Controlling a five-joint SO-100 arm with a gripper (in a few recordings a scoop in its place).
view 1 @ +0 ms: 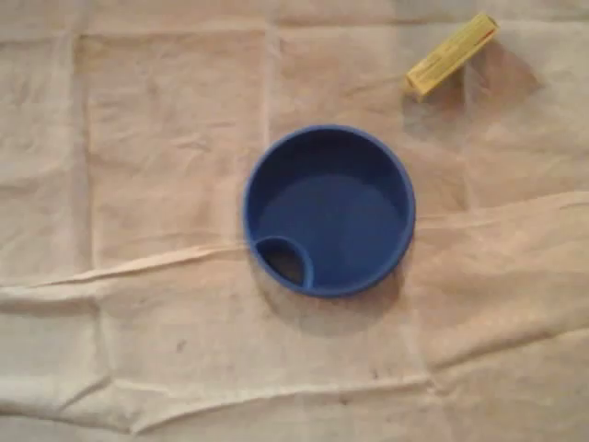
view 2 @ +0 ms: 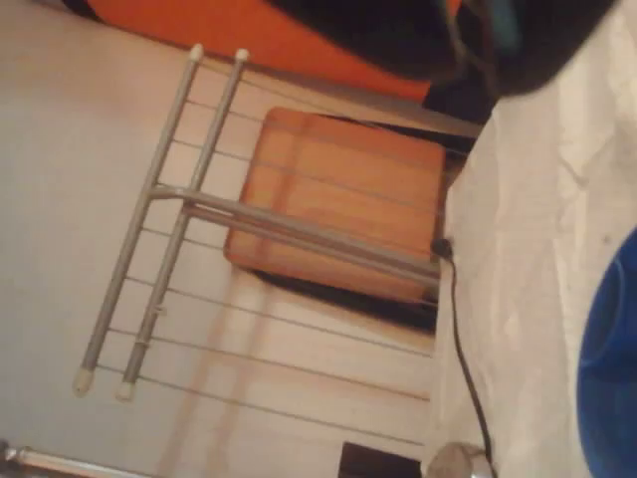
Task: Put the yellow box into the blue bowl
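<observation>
Progress: nothing of the task looks done yet; the box has not been picked up and the bowl holds nothing.
Yellow box [view 1: 452, 56]: lies flat on the cloth-covered worktop [view 1: 138, 138] near its far right corner in the overhead view, set at a slant, with nothing touching it.
Blue bowl [view 1: 340, 212]: stands upright at about the middle of the worktop, well apart from the box; its inside is bare except for a small moulded pocket [view 1: 285, 262] at the lower left of the rim.
Gripper: whether its fingers are spread or pressed together cannot be told from these pictures; judging by where the box lies, it is carrying nothing.
Wrist view: the picture lies on its side and looks past the worktop's edge to a chair [view 2: 333, 204] on the floor; a sliver of the bowl shows at the right edge, and a black cable [view 2: 463, 349] runs along the cloth's edge.
Left to do: by the look of it, everything: reach toward the far right corner, close on the box, carry it over the bowl and let go.
Watch: the box is narrow and slanted, so the fingers will likely need to line up across its short side.
</observation>
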